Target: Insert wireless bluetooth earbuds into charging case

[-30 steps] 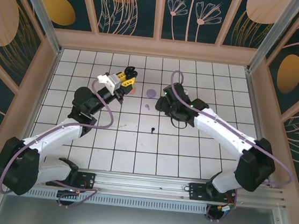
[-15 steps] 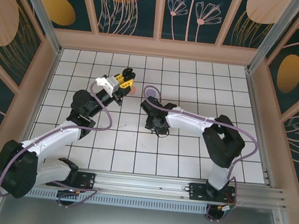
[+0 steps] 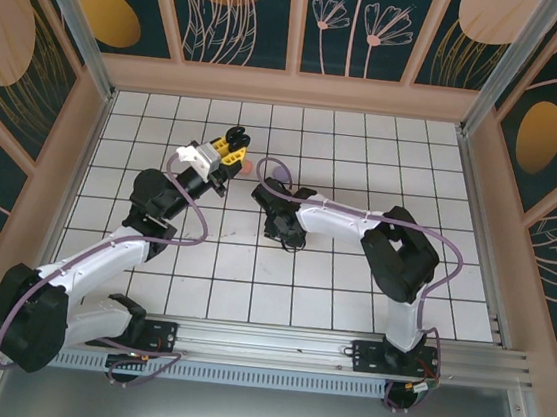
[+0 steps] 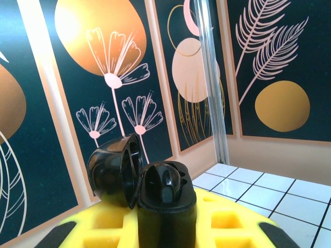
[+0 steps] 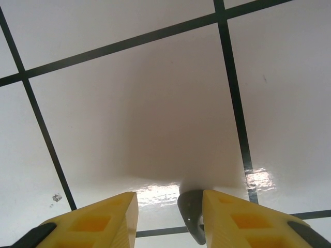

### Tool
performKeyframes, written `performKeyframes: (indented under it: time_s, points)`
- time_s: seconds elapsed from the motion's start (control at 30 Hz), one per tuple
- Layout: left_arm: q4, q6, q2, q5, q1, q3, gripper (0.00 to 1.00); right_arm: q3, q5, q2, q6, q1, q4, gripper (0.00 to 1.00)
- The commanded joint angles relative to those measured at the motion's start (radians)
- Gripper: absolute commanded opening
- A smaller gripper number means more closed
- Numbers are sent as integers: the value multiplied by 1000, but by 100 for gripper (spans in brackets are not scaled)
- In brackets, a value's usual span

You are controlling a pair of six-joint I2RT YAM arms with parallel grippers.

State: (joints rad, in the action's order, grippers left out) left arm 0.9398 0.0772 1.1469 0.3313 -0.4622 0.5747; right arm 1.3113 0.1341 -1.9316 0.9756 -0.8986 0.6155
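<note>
From above, the left pincer [image 3: 232, 143] is raised over the far-left part of the tiled worktop [image 3: 395, 161], clenched on a black charging case [image 3: 237, 133]. Just beside it a small salmon-orange piece [image 3: 247, 165] lies on the tiles, and a lavender piece [image 3: 284, 172] shows at the edge of the right arm. That arm is folded back across the middle, with the right pincer [image 3: 287, 236] pointed down at the tiles near the centre. From the left wrist, the left pincer [image 4: 166, 225] grasps the black charging case [image 4: 166, 199] upright between its yellow fingers [image 4: 232, 227]. The case's lid [image 4: 115, 170] is swung open to the left, and the hollow inside faces the camera. From the right wrist, the right pincer [image 5: 170, 217] sits low on the worktop [image 5: 155, 103], straddling a black earbud [image 5: 191, 214]. The earbud rests against the inner face of one finger [image 5: 243, 217], while the other finger [image 5: 98, 219] stands clear of it — released, not yet clamped.
</note>
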Motion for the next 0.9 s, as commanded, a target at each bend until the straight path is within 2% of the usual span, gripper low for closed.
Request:
performKeyframes:
  time_s: [0.0,0.87]
  points:
    - [45,15,-16,-6,-4,-4,0,15,27,-17,7,-3,40,38]
    - [40,-3,-1,-2,-4,7,0,-26,54,-31,-115,-22,44,37]
